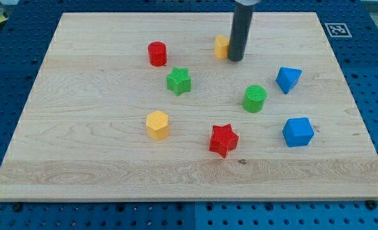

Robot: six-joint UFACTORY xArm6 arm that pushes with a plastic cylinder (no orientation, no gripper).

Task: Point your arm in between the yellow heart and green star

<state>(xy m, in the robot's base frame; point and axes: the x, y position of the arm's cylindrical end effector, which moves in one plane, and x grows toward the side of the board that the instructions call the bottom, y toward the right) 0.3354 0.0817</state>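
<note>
The yellow heart (221,46) lies near the view's top centre, partly hidden by my rod. The green star (179,81) lies below and to the left of it. My tip (235,59) rests on the board right against the heart's right side, on the side away from the green star.
A red cylinder (157,53) sits left of the heart. A green cylinder (255,98), a blue triangular block (288,79) and a blue cube (297,131) are at the right. A yellow hexagon (157,124) and a red star (223,140) lie lower down.
</note>
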